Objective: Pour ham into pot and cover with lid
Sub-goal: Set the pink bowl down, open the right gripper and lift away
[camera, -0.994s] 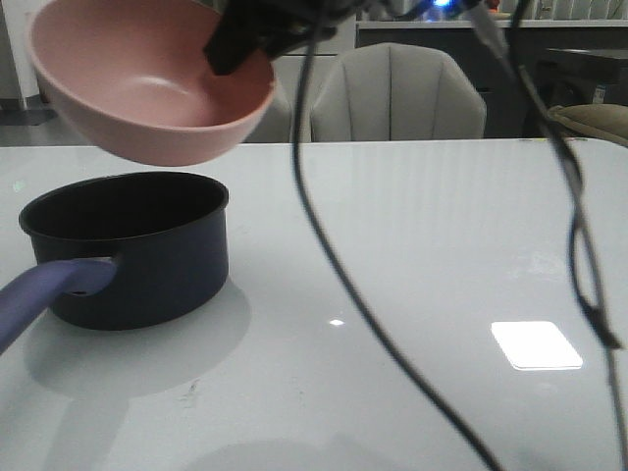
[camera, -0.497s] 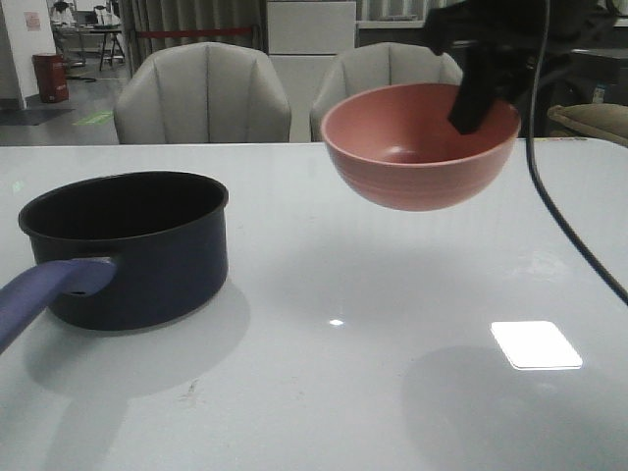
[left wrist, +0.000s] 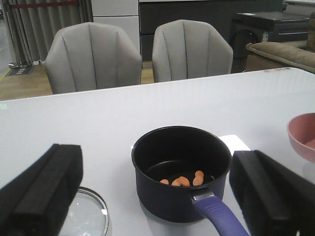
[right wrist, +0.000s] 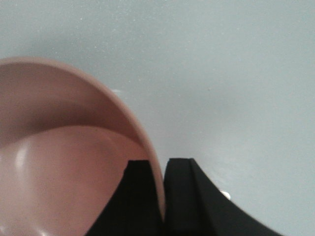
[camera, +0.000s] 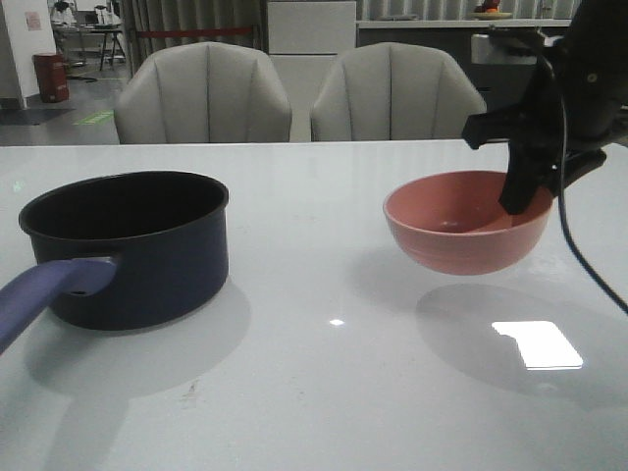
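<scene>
Ham [left wrist: 183, 180] is sitting inside the pot [left wrist: 181, 172], so the pour looks done; lid step pending. Right gripper [right wrist: 162, 196] is pinching the bowl [camera: 466, 221] rim, one finger inside and one outside, holding the empty bowl low over the table [camera: 334, 392], well right of the pot. Left gripper [left wrist: 157, 196] is hanging wide open, holding nothing, with the pot between its fingers in view. Lid [left wrist: 86, 216] is lying flat on the table just beside the pot, on the side away from the bowl, knob not visible. Left arm is judged nearer the lid; pot handle [left wrist: 219, 219] is pointing back toward the robot.
</scene>
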Robot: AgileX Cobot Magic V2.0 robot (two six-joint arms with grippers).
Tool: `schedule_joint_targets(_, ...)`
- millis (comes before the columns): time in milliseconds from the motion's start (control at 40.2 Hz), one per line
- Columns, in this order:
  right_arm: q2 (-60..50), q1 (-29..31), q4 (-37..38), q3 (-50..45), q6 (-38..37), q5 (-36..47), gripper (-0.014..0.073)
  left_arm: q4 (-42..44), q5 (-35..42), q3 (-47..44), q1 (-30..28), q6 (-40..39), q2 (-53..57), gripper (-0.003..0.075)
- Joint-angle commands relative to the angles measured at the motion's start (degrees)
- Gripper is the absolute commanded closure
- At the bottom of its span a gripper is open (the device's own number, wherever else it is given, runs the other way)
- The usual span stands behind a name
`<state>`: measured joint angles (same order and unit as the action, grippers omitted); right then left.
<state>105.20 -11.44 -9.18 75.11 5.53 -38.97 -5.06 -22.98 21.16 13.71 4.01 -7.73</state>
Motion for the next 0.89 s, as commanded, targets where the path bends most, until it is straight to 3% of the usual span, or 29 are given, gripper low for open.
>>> schedule_joint_targets(0,-1.1,0.3,-3.4,2.0,0.1,4.3,0.0448,-0.3,4.6,1.5,0.4,-0.1,-0.7,0.0083)
schedule_joint_targets(124,0.4,0.3,-4.3,2.0,0.1,5.4,0.0387,-0.3,4.6,1.5,0.4,-0.1,-0.7,0.0083)
schedule_joint_targets(373,0.7,0.3,-4.3,2.0,0.2,6.4,0.0152,-0.3,4.6,1.5,0.4,-0.1,-0.7,0.0083)
schedule_joint_targets(870,-13.2,0.0,1.0,1.8,3.8,-1.0,0.0139,-0.3,4.6,1.5,0.4,-0.1,-0.7,0.0083)
